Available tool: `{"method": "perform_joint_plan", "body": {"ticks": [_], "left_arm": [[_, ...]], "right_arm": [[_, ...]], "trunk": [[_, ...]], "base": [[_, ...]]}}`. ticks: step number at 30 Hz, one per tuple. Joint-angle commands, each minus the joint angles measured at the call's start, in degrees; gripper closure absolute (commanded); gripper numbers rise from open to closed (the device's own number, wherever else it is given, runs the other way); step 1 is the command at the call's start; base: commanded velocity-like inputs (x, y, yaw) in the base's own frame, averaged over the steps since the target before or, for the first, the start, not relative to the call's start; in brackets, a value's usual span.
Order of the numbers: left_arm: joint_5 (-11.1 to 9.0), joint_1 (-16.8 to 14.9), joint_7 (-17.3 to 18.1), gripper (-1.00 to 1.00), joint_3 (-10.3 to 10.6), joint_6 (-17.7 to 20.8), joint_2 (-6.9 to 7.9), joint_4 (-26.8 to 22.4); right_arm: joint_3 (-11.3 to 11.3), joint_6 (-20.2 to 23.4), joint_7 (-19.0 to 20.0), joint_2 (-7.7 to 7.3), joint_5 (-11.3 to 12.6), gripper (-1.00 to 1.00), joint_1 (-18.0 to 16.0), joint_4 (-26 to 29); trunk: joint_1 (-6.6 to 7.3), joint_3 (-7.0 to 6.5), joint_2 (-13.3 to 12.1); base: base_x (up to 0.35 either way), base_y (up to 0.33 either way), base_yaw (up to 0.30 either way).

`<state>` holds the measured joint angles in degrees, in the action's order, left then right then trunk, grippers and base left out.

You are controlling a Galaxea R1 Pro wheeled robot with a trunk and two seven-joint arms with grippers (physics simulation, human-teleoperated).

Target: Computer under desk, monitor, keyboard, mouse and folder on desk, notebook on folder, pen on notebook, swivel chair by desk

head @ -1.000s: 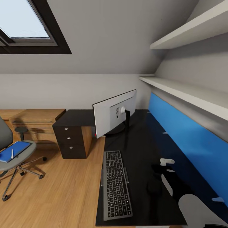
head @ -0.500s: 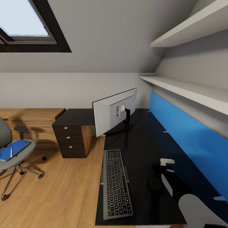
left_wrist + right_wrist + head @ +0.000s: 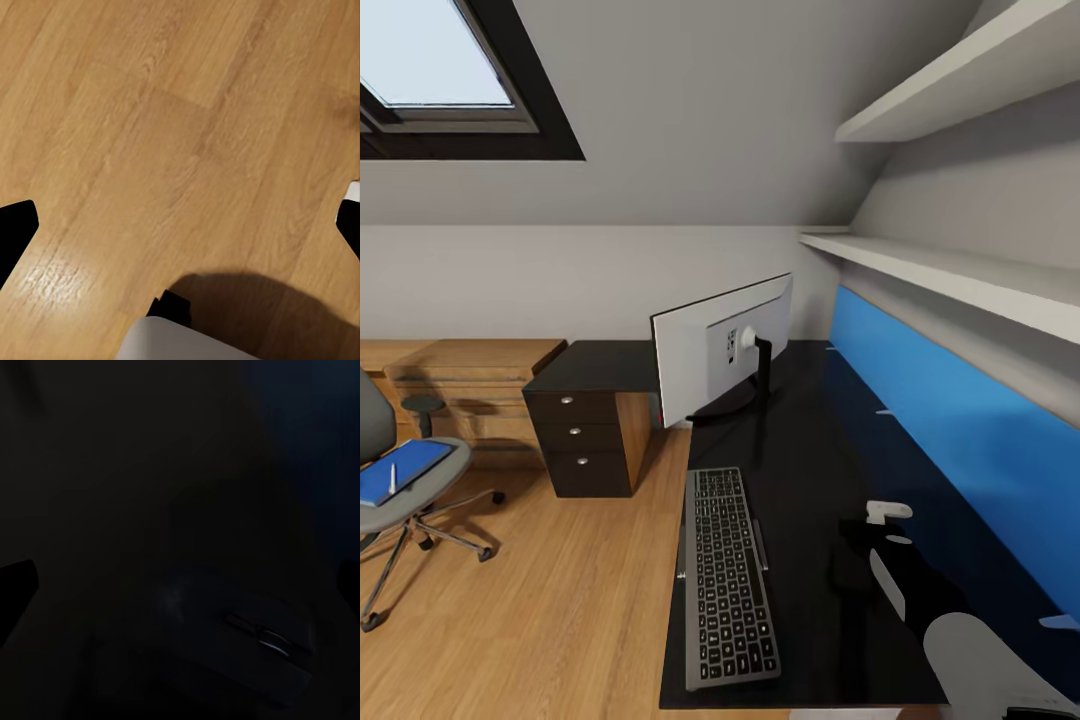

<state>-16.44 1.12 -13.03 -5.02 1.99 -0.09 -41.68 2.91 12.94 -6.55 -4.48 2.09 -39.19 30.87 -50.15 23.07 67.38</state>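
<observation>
Keyboard [image 3: 727, 578] lay along desk [image 3: 810, 440] front edge, monitor [image 3: 705, 362] standing behind it toward far end, back panel facing camera. Mouse [image 3: 240, 641] rested on black top under right gripper [image 3: 180, 585], fingers spread wide, gripping nothing. Left gripper [image 3: 180, 225] hung spread over wood floor [image 3: 150, 135]. Folder [image 3: 398, 471] with pen [image 3: 393, 478] sat on swivel chair [image 3: 405, 490] seat, well apart from desk.

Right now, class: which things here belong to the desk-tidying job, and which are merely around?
Job:
glossy black desk
wide flat monitor
slim silver-framed keyboard
dark rounded mouse
grey swivel chair
bright-blue folder

Around:
light-wood chest of drawers
blue wall panel
</observation>
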Motion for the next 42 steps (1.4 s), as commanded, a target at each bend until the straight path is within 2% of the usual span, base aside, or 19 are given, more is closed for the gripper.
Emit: {"method": "perform_joint_plan", "body": {"ticks": [1, 10, 42], "left_arm": [[-0.5, 0.0, -0.2, -1.00, 0.0, 0.2, -0.01, -0.2], [-0.5, 0.0, -0.1, -1.00, 0.0, 0.2, -0.05, -0.2], [-0.5, 0.0, -0.1, -1.00, 0.1, 0.2, -0.08, -0.2]], "right_arm": [[0.0, 0.3, -0.2, 0.00, 0.2, -1.00, 0.0, 0.1], [0.0, 0.4, -0.3, 0.00, 0.2, -1.00, 0.0, 0.0], [0.3, 0.4, -1.5, -0.41, 0.3, -1.00, 0.0, 0.0]], "trunk": [[-0.23, 0.24, 0.5], [-2.21, 1.85, 4.1], [-2.21, 1.85, 4.1]], "base": [[0.000, 0.000, 0.000], [0.000, 0.000, 0.000], [0.000, 0.000, 0.000]]}}
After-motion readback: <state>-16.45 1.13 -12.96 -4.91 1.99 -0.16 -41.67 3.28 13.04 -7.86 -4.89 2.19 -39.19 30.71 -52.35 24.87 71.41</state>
